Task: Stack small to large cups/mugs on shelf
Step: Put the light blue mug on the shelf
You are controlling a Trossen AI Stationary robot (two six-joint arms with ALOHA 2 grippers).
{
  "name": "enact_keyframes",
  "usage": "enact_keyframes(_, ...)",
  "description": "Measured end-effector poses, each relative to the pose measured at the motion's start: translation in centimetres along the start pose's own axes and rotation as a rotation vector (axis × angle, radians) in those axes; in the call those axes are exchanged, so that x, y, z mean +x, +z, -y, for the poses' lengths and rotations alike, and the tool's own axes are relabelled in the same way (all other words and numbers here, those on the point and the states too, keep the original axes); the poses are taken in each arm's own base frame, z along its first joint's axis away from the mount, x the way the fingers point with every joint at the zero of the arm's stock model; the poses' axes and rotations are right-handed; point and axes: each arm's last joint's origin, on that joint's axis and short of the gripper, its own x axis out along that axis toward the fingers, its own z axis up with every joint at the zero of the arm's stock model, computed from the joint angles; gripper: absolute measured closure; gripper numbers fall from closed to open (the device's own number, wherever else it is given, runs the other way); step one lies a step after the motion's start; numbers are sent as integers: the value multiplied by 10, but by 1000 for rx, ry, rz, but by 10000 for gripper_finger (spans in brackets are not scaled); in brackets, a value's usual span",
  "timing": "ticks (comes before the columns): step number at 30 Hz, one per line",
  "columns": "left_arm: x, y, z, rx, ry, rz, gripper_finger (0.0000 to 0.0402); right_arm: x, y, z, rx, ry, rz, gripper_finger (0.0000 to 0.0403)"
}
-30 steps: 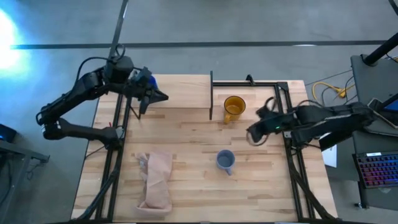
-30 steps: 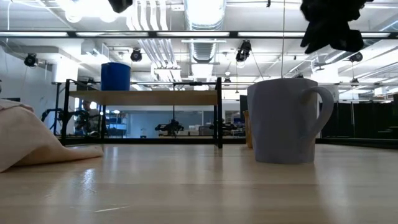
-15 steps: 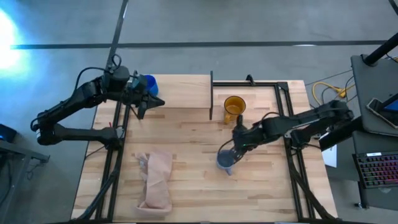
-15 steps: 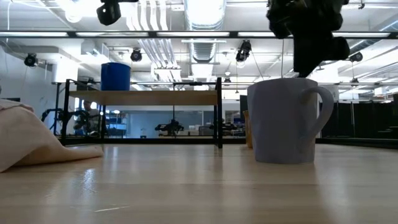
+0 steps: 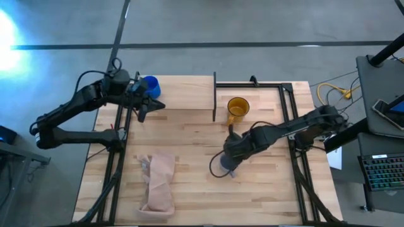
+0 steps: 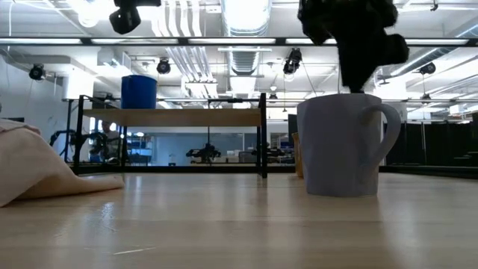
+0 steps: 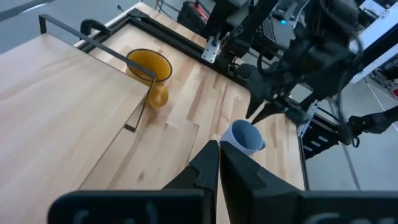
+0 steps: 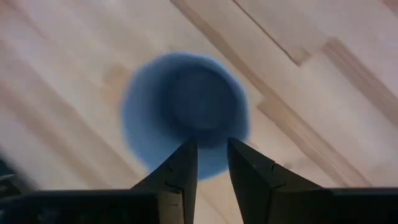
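Observation:
The small bright blue mug [image 5: 151,84] stands upright on the pale shelf board [image 5: 186,92]; it also shows in the low view [image 6: 139,91]. The amber mug [image 5: 237,108] stands on the table beside the shelf's black frame. The grey-blue mug [image 5: 221,167] stands upright at mid-table. My right gripper [image 8: 211,152] is slightly open right above this mug's rim [image 6: 340,97], fingers pointing down. My left gripper [image 7: 219,160] is shut and empty, in the air beside the blue mug. My right gripper stands at the grey-blue mug's rim [image 8: 208,163], coming from above; I cannot tell whether its fingers touch it. The mug stands on the table.
A beige cloth [image 5: 158,181] lies crumpled at the table's near left. Black frame rails [image 5: 292,107] run along the table's left and right sides. Bare planks lie between the cloth and the grey-blue mug.
My right gripper has swung from the table's right edge toward the left and near, and down over the grey-blue mug. My left gripper has drawn back a little toward the left, away from the blue mug, which stays on the shelf.

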Motion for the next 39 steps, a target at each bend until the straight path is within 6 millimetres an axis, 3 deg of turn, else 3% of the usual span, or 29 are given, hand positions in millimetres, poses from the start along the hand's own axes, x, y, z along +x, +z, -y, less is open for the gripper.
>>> enact_keyframes(5, -5, -1, 2, 9, -4, 12, 401, 10, 1, -4, 1, -53, -21, 321)
enact_keyframes(9, -8, -1, 3, 14, -7, 21, 401, 7, 5, -8, 3, -59, 16, 321)
enact_keyframes(22, -8, -4, 2, 3, 0, -6, 402, 14, 2, -3, 7, -109, -4, 321)
enact_keyframes(39, -4, -3, 1, -3, 3, -14, 402, 41, 3, 3, 0, -150, -23, 321)
